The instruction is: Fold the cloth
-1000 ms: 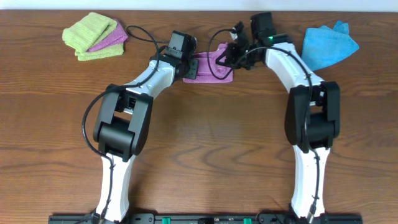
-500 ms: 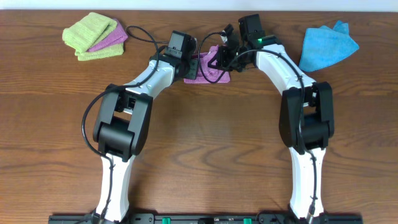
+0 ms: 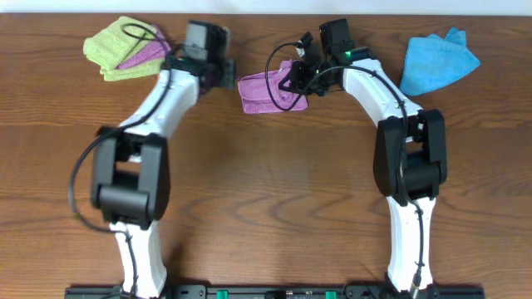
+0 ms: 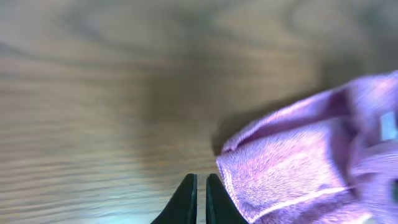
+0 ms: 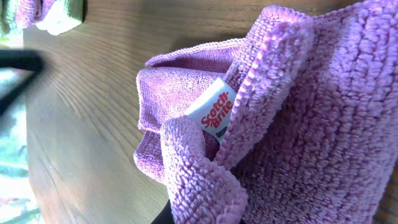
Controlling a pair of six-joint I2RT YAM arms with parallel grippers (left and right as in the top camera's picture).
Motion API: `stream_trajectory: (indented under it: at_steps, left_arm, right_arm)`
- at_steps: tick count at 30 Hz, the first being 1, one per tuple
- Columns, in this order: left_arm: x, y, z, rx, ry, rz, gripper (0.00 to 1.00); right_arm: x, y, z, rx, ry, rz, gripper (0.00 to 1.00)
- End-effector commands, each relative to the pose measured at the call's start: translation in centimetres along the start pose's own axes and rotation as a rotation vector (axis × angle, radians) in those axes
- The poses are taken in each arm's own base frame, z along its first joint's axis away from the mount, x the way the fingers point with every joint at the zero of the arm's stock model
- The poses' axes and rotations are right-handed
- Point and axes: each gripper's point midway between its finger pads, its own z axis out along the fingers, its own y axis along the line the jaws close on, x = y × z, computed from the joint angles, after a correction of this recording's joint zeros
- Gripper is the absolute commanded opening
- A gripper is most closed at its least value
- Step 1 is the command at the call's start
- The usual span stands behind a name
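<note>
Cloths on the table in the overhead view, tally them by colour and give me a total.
Purple: 2, the centre purple cloth and the stacked purple cloth.
Lime-green: 2 as far as shows, the upper green cloth and the lower green cloth of that stack.
Blue: 1, the blue cloth.
Total: 5.

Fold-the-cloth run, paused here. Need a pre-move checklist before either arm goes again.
1. Left gripper shut, empty, beside the cloth and not on it: ok.
2. Right gripper gripping the cloth: ok, jaws shut on the terry.
3. Cloth folded flat: not ok, bunched with uneven edges.
4. White tag tucked inside: not ok, showing.
5. Left arm clearance from the green-and-purple stack: cannot tell, very close in the overhead view.
</note>
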Motion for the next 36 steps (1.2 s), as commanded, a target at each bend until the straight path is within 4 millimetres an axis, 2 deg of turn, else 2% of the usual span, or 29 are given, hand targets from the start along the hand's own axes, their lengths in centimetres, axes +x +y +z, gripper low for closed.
stream_trajectory:
  at_steps: [1, 6, 8, 14, 26, 31, 36]
  left_arm:
    - [-2.4, 0.2, -3.8, -0.005, -0.069, -0.010, 0.09]
    - [-3.8, 1.1, -7.4, -0.017, -0.111, -0.027, 0.08]
    - [-4.1, 1.3, -8.1, -0.018, -0.120, -0.032, 0.08]
    - [-3.3, 0.9, -8.1, 0.014, -0.087, -0.038, 0.06]
    - [-3.1, -0.3, -8.2, 0.085, -0.076, -0.036, 0.06]
    - [-3.1, -0.3, -8.2, 0.085, -0.076, -0.036, 0.07]
    - [-3.1, -0.3, -8.2, 0.085, -0.077, -0.035, 0.07]
  right_arm:
    - [-1.2, 1.4, -1.5, -0.015, -0.039, -0.013, 0.02]
    - [-1.0, 2.1, -1.1, -0.021, -0.031, -0.019, 0.01]
    - [-0.6, 2.9, -0.6, -0.027, -0.021, -0.034, 0.01]
    - [-0.2, 4.7, 0.7, -0.035, -0.021, -0.082, 0.01]
    - [-0.9, 3.6, 1.2, 0.076, -0.070, -0.104, 0.01]
    - [-1.8, 4.1, 1.2, 0.061, -0.106, -0.090, 0.01]
    - [-1.6, 4.3, 1.3, 0.059, -0.103, -0.095, 0.01]
